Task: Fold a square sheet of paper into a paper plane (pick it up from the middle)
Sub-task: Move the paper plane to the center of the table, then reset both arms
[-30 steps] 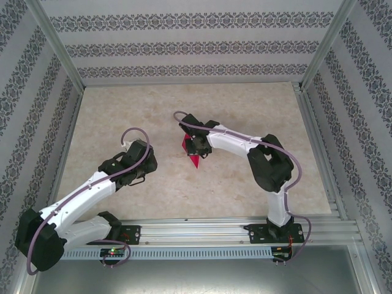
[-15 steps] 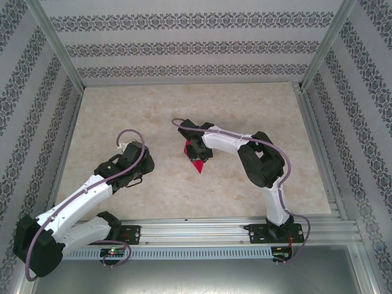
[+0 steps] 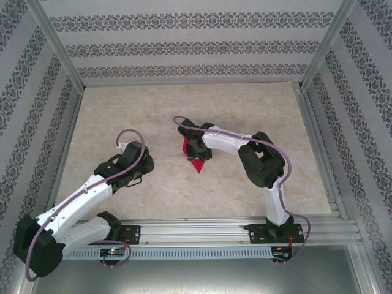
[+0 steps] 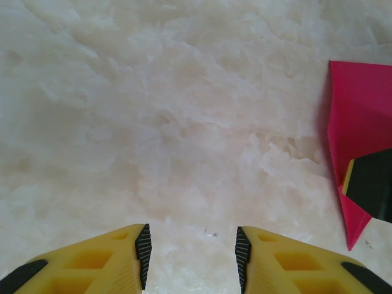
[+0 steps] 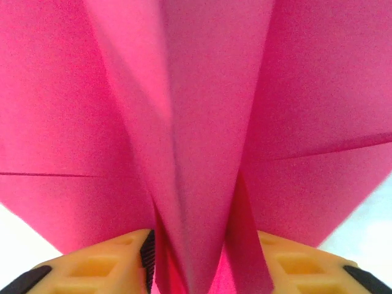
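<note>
Two roles: idles left gripper point(image 4: 192, 250), jaws apart, 9 o'clock of magenta-pink paper plane point(image 5: 202, 110); straddles its ridge with right gripper point(image 5: 204, 254), probably creasing; cannot tell if clamped.

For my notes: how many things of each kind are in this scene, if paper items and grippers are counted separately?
Pink paper plane: 1
Yellow-fingered grippers: 2, the left gripper and the right gripper
Total: 3
</note>
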